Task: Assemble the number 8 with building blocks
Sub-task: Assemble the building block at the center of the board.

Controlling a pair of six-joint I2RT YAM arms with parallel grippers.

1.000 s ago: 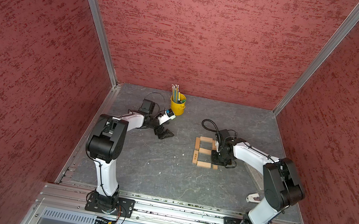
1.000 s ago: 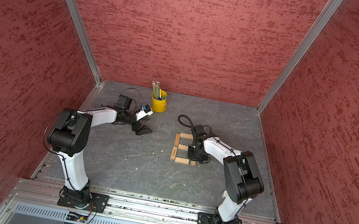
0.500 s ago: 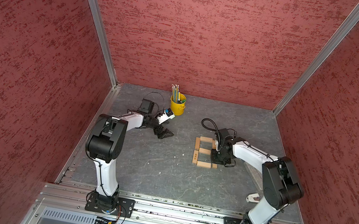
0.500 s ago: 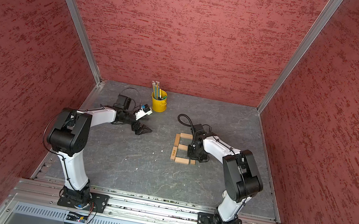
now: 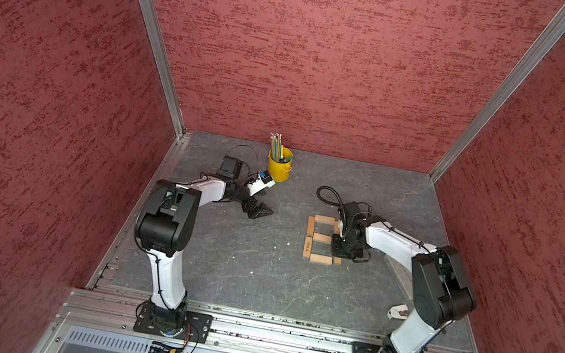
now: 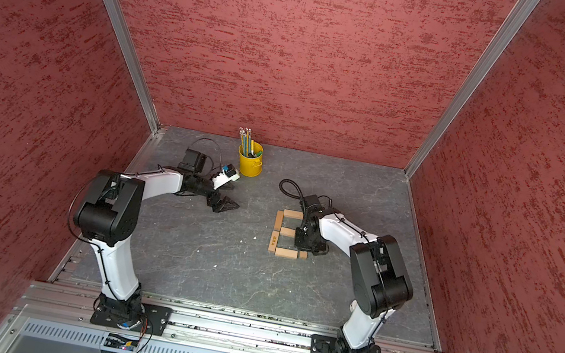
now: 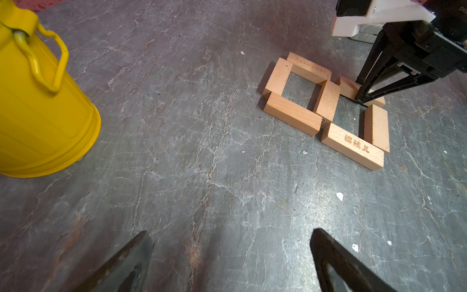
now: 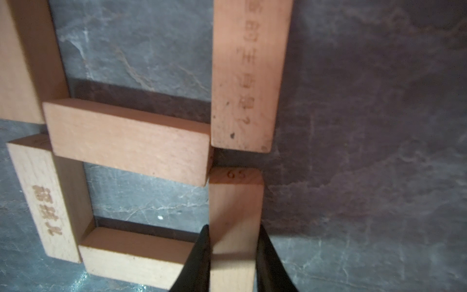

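While the black right gripper (image 8: 233, 227) pinches a light-tan wooden plank (image 8: 235, 199) as the lower-right segment of the blocky tan plank figure 8 (image 5: 321, 237) – right of centre in both top views – the black left gripper (image 7: 230, 233) rests spread, well apart.

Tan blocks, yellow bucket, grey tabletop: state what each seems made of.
Light-tan rectangular blocks: apparently bare wood, matte, speckled grain, dark lettering. Yellow handled bucket: likely painted metal, glossy, ridged base. Grey tabletop: slate-like, matte, pale veins; maybe printed laminate.
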